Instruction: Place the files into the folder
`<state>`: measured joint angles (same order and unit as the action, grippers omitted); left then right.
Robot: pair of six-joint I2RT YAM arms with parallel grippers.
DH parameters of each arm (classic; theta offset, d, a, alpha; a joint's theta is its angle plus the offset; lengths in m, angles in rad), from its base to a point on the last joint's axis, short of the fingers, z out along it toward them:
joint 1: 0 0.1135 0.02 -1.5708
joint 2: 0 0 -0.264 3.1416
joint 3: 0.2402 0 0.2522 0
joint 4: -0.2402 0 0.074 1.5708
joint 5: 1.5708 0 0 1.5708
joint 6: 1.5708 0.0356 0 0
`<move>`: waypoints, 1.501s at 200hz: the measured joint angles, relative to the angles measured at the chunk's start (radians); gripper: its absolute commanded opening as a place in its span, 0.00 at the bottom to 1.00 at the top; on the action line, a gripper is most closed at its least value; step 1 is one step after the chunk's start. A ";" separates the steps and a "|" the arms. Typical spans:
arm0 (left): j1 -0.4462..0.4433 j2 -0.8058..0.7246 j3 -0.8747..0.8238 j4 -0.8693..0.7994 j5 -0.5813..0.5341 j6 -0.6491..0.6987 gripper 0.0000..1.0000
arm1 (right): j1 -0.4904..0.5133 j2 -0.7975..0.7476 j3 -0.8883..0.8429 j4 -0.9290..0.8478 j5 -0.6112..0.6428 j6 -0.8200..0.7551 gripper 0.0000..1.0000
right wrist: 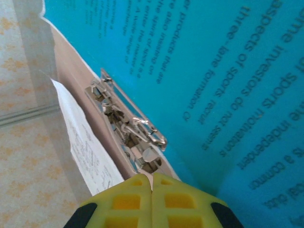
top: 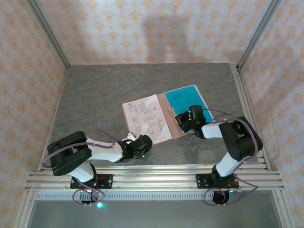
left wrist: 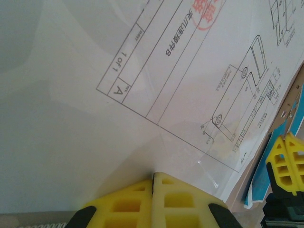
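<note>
Title block (left wrist: 121, 71) on the white sheet (left wrist: 95, 142): "1 OF 1", with a large "A" in the box beside it.
Strip next to it: a line of Chinese characters ending in "B".
Red stamp (left wrist: 209, 12) at the sheet's edge: cut off, characters not legible.
Figures on the part drawing (left wrist: 242, 95): too small to read.
Dark print on the teal-blue sheet (right wrist: 228, 71): English lines; "of sports", "sports motivations", "do not" and "a common" can be made out, the rest blurred or cut off.

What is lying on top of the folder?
The teal sheet lies on the folder beside a metal clip; the white sheet lies on the folder's left half. Card beneath both sheets shows at their edges.
</note>
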<state>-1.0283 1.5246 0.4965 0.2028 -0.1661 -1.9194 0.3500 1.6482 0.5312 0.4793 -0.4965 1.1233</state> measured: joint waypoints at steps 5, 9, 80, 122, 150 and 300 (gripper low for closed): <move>0.000 0.000 0.000 0.000 0.000 -0.001 0.00 | 0.000 0.004 0.002 -0.004 0.000 -0.003 0.00; 0.000 0.000 0.000 0.000 0.000 -0.002 0.00 | 0.000 0.007 0.003 -0.006 0.001 -0.006 0.00; 0.000 0.000 0.000 0.000 0.000 -0.003 0.00 | 0.000 0.017 0.023 -0.045 0.010 -0.029 0.00; 0.000 0.000 0.000 0.000 -0.001 -0.003 0.00 | 0.001 0.028 0.051 -0.082 0.009 -0.038 0.00; 0.000 0.000 0.000 0.000 -0.003 -0.003 0.00 | 0.008 0.048 0.077 -0.097 0.012 -0.048 0.00; 0.000 0.013 0.002 0.016 -0.009 -0.003 0.00 | 0.073 0.092 0.174 -0.222 0.145 -0.078 0.00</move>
<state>-1.0279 1.5372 0.4984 0.2184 -0.1749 -1.9228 0.4232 1.7401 0.7048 0.2573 -0.3515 1.0451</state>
